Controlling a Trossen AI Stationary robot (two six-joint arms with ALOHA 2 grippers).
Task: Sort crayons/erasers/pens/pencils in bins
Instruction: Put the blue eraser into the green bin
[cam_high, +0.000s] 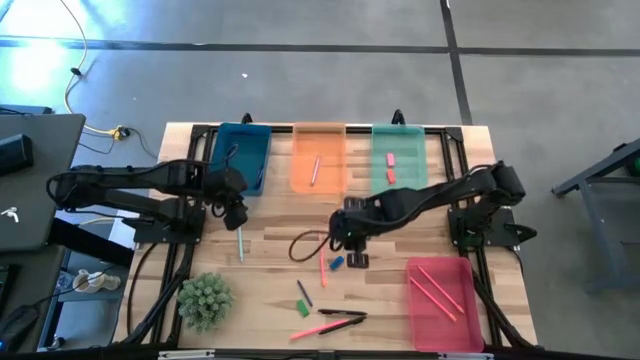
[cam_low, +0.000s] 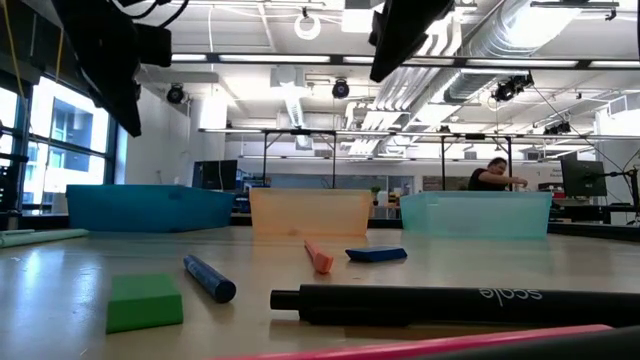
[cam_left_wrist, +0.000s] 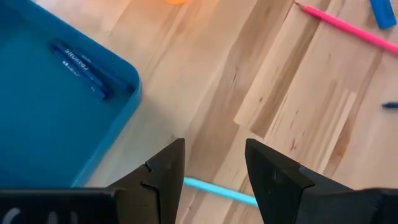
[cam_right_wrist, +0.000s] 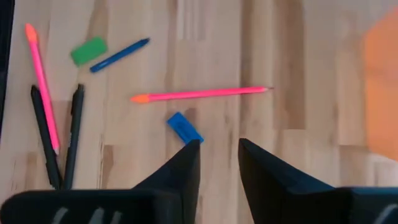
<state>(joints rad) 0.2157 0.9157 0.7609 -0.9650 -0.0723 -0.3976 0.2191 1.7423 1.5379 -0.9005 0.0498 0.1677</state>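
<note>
My left gripper (cam_high: 238, 217) is open and empty, close by the blue bin (cam_high: 243, 157), above a light blue stick (cam_left_wrist: 217, 191) that lies on the table. My right gripper (cam_high: 338, 238) is open and empty above the table's middle, over a blue eraser (cam_right_wrist: 185, 127) and a pink pencil (cam_right_wrist: 199, 94). A green eraser (cam_right_wrist: 89, 51) lies near the front beside a blue crayon (cam_right_wrist: 119, 55). The orange bin (cam_high: 319, 157) and the green bin (cam_high: 399, 157) stand at the back, and the red-pink bin (cam_high: 438, 290) at the front right. Two red-orange erasers (cam_high: 391, 167) lie in the green bin.
Two black pens (cam_right_wrist: 62, 140) and a pink stick (cam_right_wrist: 40, 81) lie near the front edge. A small green plant (cam_high: 205, 300) stands at the front left. The blue bin holds blue crayons (cam_left_wrist: 87, 65), the red-pink bin pink sticks (cam_high: 440, 285). A person (cam_low: 490, 175) is far behind the table.
</note>
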